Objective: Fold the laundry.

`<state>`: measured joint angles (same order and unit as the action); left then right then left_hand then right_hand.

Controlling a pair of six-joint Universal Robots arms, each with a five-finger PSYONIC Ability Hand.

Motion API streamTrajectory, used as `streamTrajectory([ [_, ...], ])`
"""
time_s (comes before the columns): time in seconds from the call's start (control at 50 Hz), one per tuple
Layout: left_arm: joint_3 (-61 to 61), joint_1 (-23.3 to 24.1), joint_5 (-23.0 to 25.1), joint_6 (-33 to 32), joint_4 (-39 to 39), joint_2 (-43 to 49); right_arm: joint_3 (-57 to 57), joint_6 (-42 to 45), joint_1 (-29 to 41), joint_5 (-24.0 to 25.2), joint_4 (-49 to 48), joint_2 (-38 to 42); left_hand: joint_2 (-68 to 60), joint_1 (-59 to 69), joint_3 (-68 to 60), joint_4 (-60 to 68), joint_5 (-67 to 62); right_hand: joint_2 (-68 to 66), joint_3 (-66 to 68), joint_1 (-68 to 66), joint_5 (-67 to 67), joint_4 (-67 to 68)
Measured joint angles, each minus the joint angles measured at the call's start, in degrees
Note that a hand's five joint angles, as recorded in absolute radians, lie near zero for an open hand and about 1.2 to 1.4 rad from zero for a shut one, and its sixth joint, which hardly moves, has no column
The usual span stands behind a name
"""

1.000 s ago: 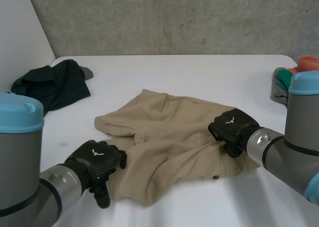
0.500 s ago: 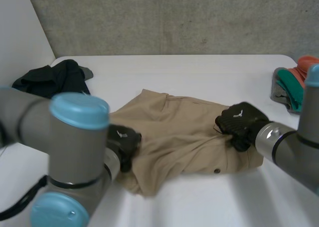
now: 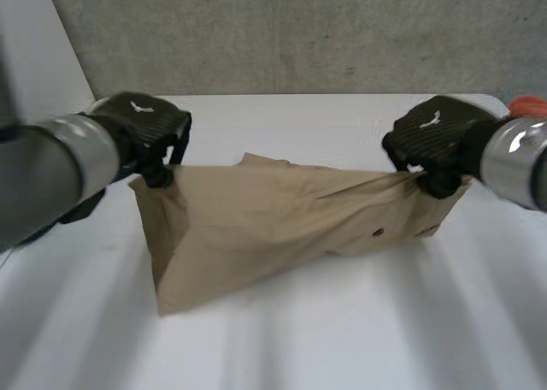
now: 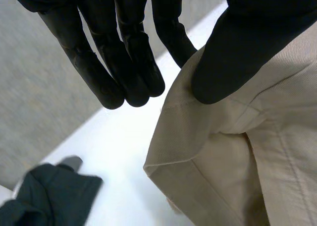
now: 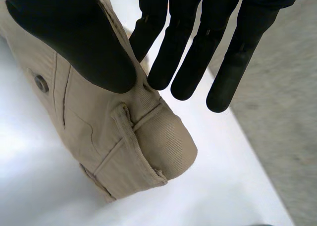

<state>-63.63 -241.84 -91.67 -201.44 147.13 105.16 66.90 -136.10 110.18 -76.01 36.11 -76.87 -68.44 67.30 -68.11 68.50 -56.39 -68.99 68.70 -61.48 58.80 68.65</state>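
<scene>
Tan shorts (image 3: 273,219): I see them hanging stretched between my two hands over the middle of the tabletop (image 3: 342,347). The top edge runs almost level from one hand to the other. The cloth hangs longer at the left end, and I cannot tell whether its lowest corner touches the surface.
Left hand (image 3: 147,129): it is at the shorts' upper left corner, toward the tabletop's far left. In its wrist view the thumb (image 4: 233,52) presses the cloth against one finger behind the edge. The other fingers are straight and free, so it is a pinch on the shorts.
Right hand (image 3: 432,138): it is at the upper right corner, toward the far right edge. The thumb (image 5: 74,42) lies on the waistband with straight fingers behind it, nipping the fabric.
Belt loop (image 5: 130,124): it sits on the waistband just under the right thumb.
Button (image 3: 377,233): it is on the front face, below the right hand.
Dark garment (image 4: 44,198): it is bunched on the tabletop beyond the left fingertips, well apart from the shorts.
Orange cloth (image 3: 530,106): it is at the far right edge, behind the right arm.
</scene>
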Motion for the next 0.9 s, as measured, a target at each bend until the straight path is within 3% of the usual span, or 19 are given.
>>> streamTrajectory([
  [0.14, 17.2, -0.2, -3.8, -2.4, 1.2, 17.1, -7.4, -0.8, 3.6, -4.0, -8.4, 11.5, 0.0, 0.0, 0.0, 0.0, 0.0, 0.0, 0.0, 0.0, 0.0, 0.0],
  [0.22, 28.1, -0.2, -5.1, -2.7, 4.8, 20.9, -13.7, -3.0, 4.7, -7.2, -17.3, 15.0, 0.0, 0.0, 0.0, 0.0, 0.0, 0.0, 0.0, 0.0, 0.0, 0.0],
  [0.3, 40.0, -0.5, -4.6, -2.5, 15.2, 21.3, -21.9, -6.5, 5.5, -9.8, -31.6, 16.4, 0.0, 0.0, 0.0, 0.0, 0.0, 0.0, 0.0, 0.0, 0.0, 0.0],
  [0.4, 43.8, -0.9, -3.4, -1.9, 29.8, 17.3, -26.4, -9.2, 5.5, -10.1, -43.4, 14.8, 0.0, 0.0, 0.0, 0.0, 0.0, 0.0, 0.0, 0.0, 0.0, 0.0],
  [0.54, 34.0, -2.3, -2.4, -0.2, 37.4, 10.6, -22.4, -10.7, 5.2, -7.2, -47.5, 12.4, 0.0, 0.0, 0.0, 0.0, 0.0, 0.0, 0.0, 0.0, 0.0, 0.0],
  [0.78, 4.7, -3.7, 0.2, 3.2, 34.8, 6.5, -3.6, -9.8, 4.3, 0.1, -47.9, 12.9, -0.1, 0.0, -0.1, 0.0, -0.6, 0.0, 0.0, 0.0, 0.0, 0.0],
  [0.9, -13.6, -3.6, 0.8, 2.0, 35.8, 8.7, 9.4, -6.1, 2.5, 3.4, -47.9, 18.0, -0.1, 0.0, -0.2, 0.1, -0.6, 0.0, 0.0, 0.0, 0.0, 0.0],
])
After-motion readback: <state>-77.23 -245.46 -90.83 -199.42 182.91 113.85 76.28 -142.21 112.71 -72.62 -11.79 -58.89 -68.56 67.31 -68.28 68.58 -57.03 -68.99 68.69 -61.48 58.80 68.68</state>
